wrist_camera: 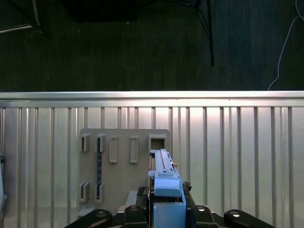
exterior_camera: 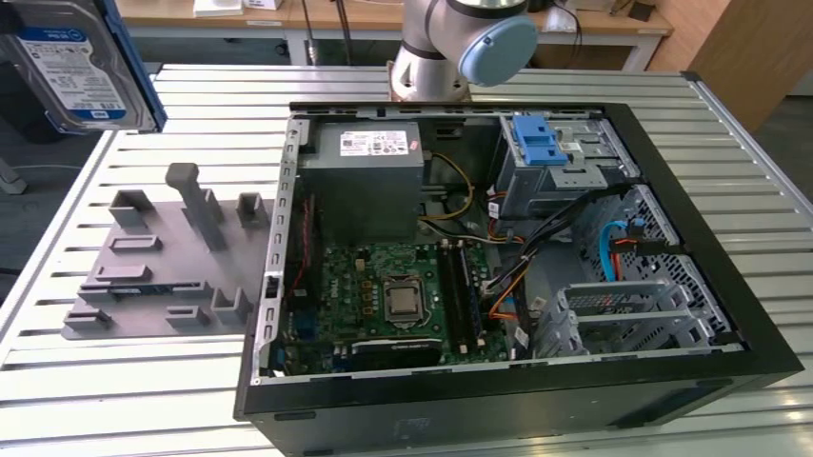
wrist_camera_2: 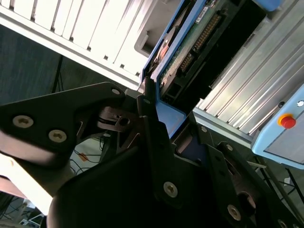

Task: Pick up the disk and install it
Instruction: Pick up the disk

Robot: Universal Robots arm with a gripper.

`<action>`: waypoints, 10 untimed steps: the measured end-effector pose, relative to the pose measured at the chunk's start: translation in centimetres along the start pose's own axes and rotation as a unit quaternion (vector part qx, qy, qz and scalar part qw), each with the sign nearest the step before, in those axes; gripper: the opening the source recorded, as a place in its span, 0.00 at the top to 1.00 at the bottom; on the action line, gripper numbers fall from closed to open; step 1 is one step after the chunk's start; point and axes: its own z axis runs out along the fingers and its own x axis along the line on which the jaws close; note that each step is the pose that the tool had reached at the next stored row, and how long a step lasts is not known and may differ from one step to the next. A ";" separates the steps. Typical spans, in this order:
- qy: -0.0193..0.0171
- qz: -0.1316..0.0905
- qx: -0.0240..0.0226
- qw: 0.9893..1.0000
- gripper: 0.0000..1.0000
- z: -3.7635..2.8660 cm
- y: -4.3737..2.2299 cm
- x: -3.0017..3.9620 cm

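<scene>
Disk (exterior_camera: 74, 67) is hanging high in the air at the exterior view's left, label side facing that camera, well apart from the open PC case (exterior_camera: 508, 400). Hand (wrist_camera: 164, 192) is gripping it: in the first wrist view the black fingers are pressing narrow on both sides of the blue frame, w/ the disk standing edge-on over the grey slotted fixture (wrist_camera: 121, 142) on the bench (wrist_camera: 237, 156). In the second wrist view the green circuit side is showing, so the hold seems to be sitting at one end only. Risks, as I'm judging them: w/ most of the disk sticking out past the fingers, it could be pivoting or slipping in the grip if jolted, and the plastic frame may be giving poor purchase. The silver drive cage (exterior_camera: 565, 162) is sitting deep in the case, w/ loose cables (exterior_camera: 597, 252) lying just beside it; a tilted disk could be catching on those, on the case rim, or jamming at the cage mouth.
</scene>
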 end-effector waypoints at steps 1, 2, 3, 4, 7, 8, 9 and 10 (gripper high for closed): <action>0.000 0.000 0.000 1.000 0.64 -0.26 0.00 0.00; 0.000 0.000 0.000 1.000 0.64 -0.57 0.01 0.01; 0.000 0.000 0.000 1.000 0.64 -1.16 0.01 0.01; 0.000 0.000 0.000 1.000 0.64 -1.44 0.02 0.01; 0.000 0.000 0.000 1.000 0.64 -2.10 0.03 0.02; 0.000 0.000 0.000 1.000 0.64 -2.19 0.03 0.02; 0.000 0.000 0.000 1.000 0.64 -2.24 0.03 0.02; 0.000 0.000 0.000 1.000 0.64 -2.26 0.03 0.02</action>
